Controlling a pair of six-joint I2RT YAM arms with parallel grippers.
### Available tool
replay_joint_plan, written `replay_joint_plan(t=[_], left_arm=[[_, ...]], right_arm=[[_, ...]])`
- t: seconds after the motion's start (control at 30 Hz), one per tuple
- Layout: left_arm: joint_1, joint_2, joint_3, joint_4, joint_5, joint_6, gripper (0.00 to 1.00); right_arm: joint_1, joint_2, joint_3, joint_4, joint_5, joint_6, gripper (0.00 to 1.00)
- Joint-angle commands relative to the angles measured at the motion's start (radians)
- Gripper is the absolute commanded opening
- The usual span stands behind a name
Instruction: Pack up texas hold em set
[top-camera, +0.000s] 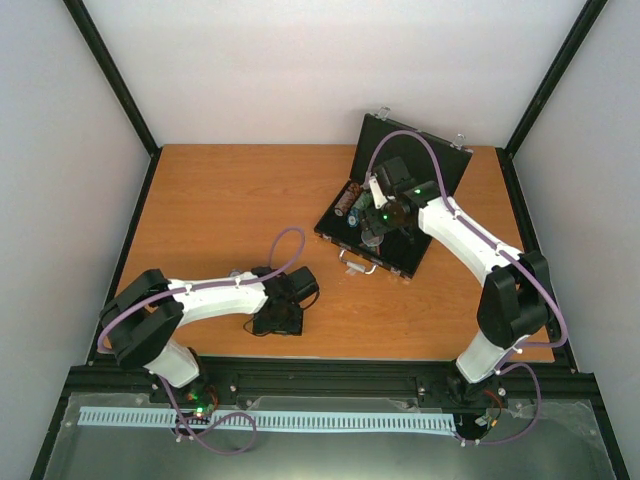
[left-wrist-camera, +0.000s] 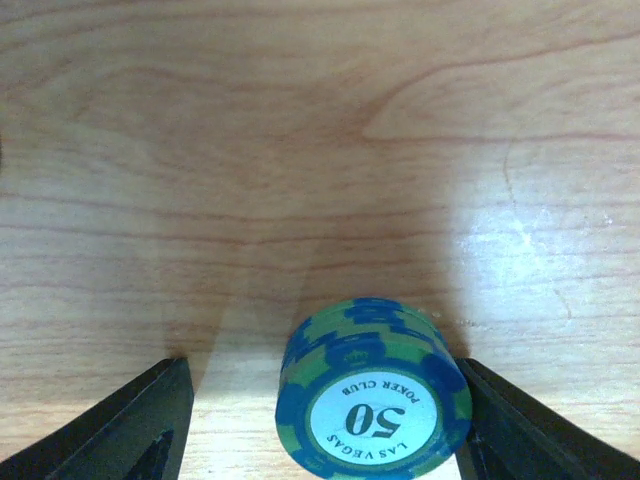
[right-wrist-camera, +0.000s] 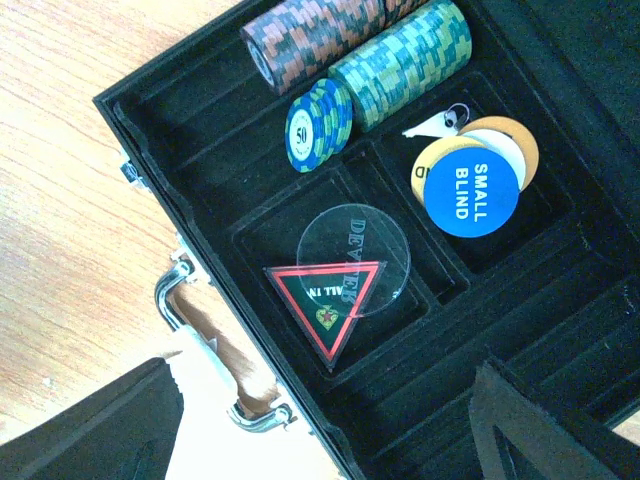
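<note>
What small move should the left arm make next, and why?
Probably close the left gripper on the stack of 50 chips: it stands on the table between the open fingers, close to one finger, with a clear gap at the other, so nothing holds it yet.

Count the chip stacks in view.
4. Three lie in the case: a brown row, a green row and a short blue-green stack. The fourth stack stands on the table between the fingers of the left pincer. More may be hidden past the frame edge.

High rear camera overlooks table (top-camera: 230, 200); wrist cameras peer down close, right sharing the case (right-wrist-camera: 560, 330)
</note>
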Motion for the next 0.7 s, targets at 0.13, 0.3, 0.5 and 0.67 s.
replay_joint_plan(t=[0.13,0.3,0.5,0.67], left_arm=[[-0.009,0.016,-0.027,0.023,0.008,-0.018,0.72],[-0.009,0.044,-0.006,0.034,0.005,-0.012,0.71],[-0.008,0.058,-0.001,0.065,0.024,-0.011,0.63],[-0.009,0.088,-0.004,0.09,0.043,-0.013,0.56]], right_arm=[[0.002,-0.037,-0.018,0.005,0.007,-0.003,0.8],[0.002,-0.047,-0.028,0.005,0.011,-0.002,0.8],[0.002,-0.061,-0.042,0.005,0.017,-0.005,0.8],[0.002,-0.066,-0.05,0.007,0.017,-0.007,0.8]])
